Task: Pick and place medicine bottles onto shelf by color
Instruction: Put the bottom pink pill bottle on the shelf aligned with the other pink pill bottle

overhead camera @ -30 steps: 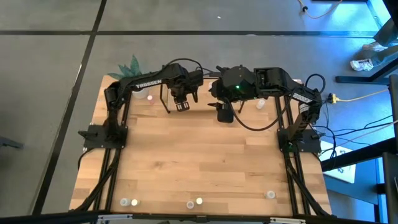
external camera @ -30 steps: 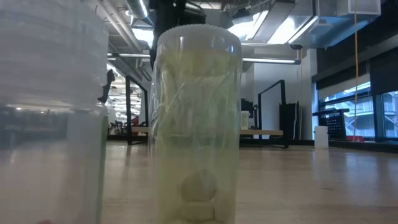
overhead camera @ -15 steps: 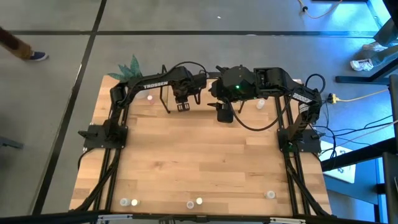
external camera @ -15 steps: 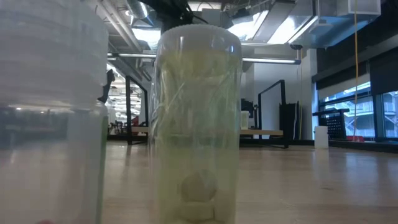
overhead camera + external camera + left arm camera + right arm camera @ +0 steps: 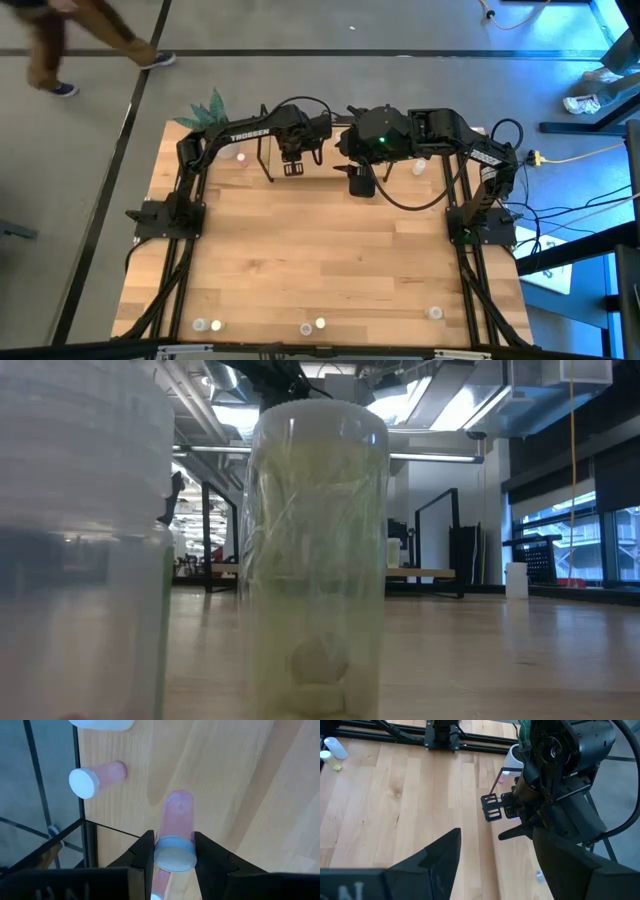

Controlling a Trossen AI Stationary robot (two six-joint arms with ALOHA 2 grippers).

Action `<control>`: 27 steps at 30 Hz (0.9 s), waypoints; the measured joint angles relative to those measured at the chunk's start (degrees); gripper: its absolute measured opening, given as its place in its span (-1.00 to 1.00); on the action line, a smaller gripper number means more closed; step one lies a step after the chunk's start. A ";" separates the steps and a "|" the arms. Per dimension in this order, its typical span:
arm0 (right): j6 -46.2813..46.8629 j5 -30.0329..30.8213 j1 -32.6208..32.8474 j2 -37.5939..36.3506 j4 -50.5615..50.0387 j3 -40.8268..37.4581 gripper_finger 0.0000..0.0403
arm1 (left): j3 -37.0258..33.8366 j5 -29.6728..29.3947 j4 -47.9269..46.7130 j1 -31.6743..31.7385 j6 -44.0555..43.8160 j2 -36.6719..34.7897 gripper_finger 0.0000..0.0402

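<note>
My left gripper (image 5: 174, 845) (image 5: 293, 166) hangs at the table's far side, by the shelf's black rods (image 5: 266, 158) (image 5: 110, 826), shut on a pink medicine bottle (image 5: 176, 827) with a pale cap. A second pink bottle (image 5: 95, 779) (image 5: 240, 156) stands upright on the wood beside those rods. My right gripper (image 5: 496, 845) (image 5: 360, 185) waits open a little to the right, above the table, holding nothing. Several more bottles (image 5: 313, 325) stand along the near edge. In the low view, a yellow-green bottle (image 5: 315, 560) and a clear one (image 5: 80, 540) stand close to the camera. My left gripper pinches the pink bottle just below its cap (image 5: 174, 856), one finger (image 5: 145, 851) on each side. The fingers come steeply from above. The bottle stays nearly upright, cap up and base toward the wood; whether the base touches the wood I cannot tell.
A white pot (image 5: 100, 724) with a green plant (image 5: 212, 103) stands at the far left corner. A white bottle (image 5: 418, 168) stands at the far right, near the right arm. The wide middle of the tabletop (image 5: 320, 250) is bare wood. A person walks on the floor beyond the far left corner.
My left gripper has sunk a little with the pink bottle and its wrist has rolled somewhat, staying shut on the bottle. A person has come into the high view at the far left.
</note>
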 joint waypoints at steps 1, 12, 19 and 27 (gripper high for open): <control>0.00 0.00 0.00 0.00 0.02 0.00 0.23 | 0.00 -0.18 0.00 -0.01 0.05 0.00 -0.53; 0.02 0.00 0.00 0.00 0.04 0.00 0.23 | 0.00 -1.63 0.55 -0.02 0.97 2.92 -0.53; 0.02 0.00 0.00 0.00 0.06 0.00 0.23 | 0.00 -2.14 0.68 0.58 1.16 4.19 -0.53; 0.02 0.00 0.00 0.00 0.06 0.00 0.23 | 0.00 -2.64 2.45 0.93 1.46 4.21 -0.53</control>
